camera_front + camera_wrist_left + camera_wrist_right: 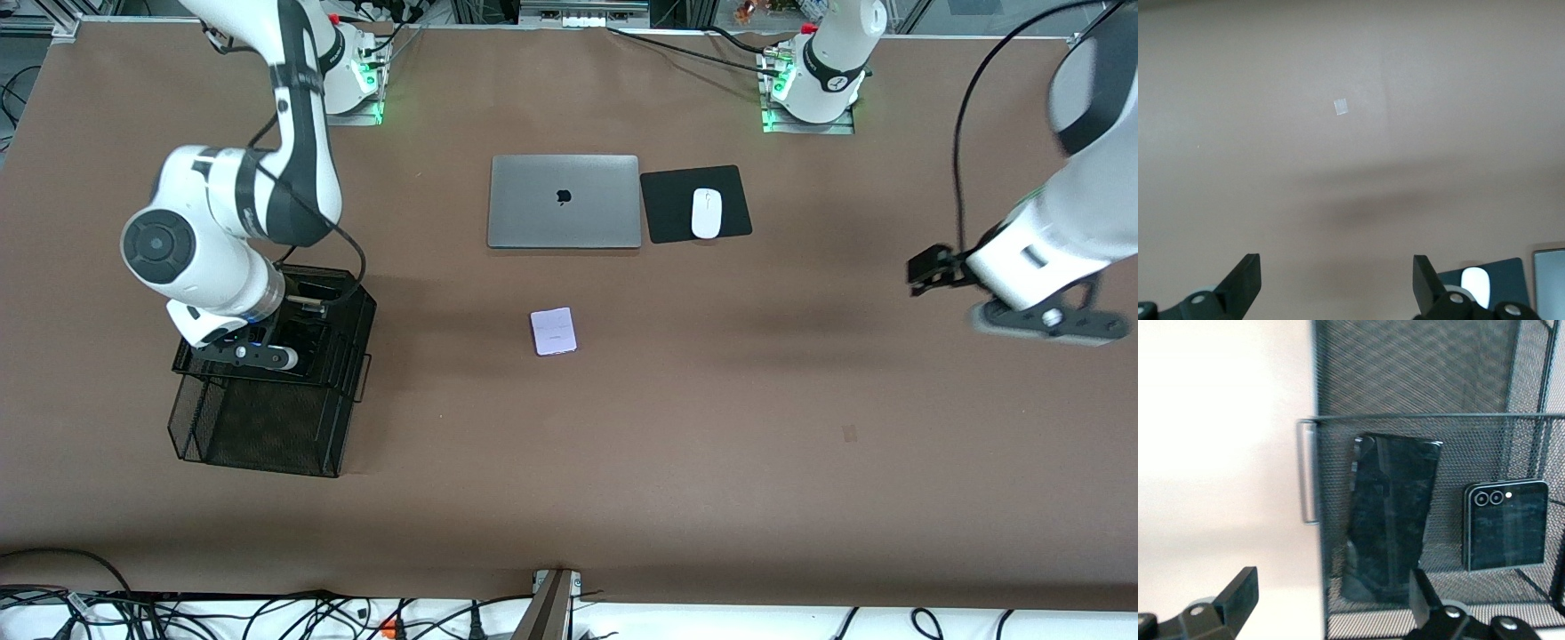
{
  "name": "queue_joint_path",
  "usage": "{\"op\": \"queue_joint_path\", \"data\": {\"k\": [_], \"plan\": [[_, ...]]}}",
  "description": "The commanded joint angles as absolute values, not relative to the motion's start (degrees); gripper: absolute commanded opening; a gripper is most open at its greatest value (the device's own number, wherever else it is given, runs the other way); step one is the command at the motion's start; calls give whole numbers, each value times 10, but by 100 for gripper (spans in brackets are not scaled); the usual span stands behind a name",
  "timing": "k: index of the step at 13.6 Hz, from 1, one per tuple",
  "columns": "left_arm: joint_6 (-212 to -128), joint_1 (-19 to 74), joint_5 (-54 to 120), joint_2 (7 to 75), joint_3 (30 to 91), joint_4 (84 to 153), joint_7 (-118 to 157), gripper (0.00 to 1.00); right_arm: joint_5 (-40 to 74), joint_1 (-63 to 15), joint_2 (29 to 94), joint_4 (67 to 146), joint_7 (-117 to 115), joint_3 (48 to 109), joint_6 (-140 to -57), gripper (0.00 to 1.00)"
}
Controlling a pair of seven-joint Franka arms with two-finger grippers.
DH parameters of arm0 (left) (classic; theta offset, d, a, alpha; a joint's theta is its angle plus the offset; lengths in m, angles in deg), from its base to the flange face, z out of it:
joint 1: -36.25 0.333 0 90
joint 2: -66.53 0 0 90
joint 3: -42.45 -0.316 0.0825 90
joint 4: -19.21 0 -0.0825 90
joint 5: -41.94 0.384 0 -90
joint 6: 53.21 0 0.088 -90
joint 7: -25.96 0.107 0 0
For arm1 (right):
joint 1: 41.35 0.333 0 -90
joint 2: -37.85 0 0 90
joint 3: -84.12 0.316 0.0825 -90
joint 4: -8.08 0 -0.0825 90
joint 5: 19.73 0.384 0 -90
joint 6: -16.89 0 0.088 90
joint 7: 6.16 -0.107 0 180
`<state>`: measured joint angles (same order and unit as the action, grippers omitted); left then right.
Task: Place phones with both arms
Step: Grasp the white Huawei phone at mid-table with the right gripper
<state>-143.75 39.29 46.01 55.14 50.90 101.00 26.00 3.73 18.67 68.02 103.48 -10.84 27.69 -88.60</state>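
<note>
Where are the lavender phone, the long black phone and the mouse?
lavender flip phone [553, 332], front view, middle of its cover.
long black slab phone [1390, 520], right wrist view, middle of its glass.
white mouse [706, 213], front view, its top.

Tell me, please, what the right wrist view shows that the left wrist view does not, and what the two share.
Only the right wrist view shows the black mesh organizer holding the long slab phone and the black flip phone. Only the left wrist view shows the white mouse on its pad and a laptop edge. Both show brown tabletop and open fingers: left gripper, right gripper.
</note>
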Motion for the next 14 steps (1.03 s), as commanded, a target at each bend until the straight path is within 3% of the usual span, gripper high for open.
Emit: {"op": "queue_joint_path", "data": {"k": [1, 2, 5, 8, 12, 14], "plan": [[-1493, 336, 413, 640, 389, 1106, 285, 100, 42, 189, 684, 954, -168, 281, -819, 100], [-1524, 313, 414, 663, 355, 1140, 286, 100, 46, 196, 690, 937, -202, 287, -817, 100], [-1551, 312, 417, 707, 349, 1198, 282, 100, 45, 214, 704, 922, -342, 361, -838, 100], [-1548, 361, 422, 714, 415, 1203, 277, 100, 46, 215, 754, 874, -478, 446, -907, 100], [-1527, 366, 424, 708, 416, 1196, 278, 100, 41, 215, 819, 856, -556, 528, -1020, 100], [-1521, 368, 425, 706, 416, 1194, 277, 100, 23, 218, 852, 857, -509, 548, -1037, 100]]}}
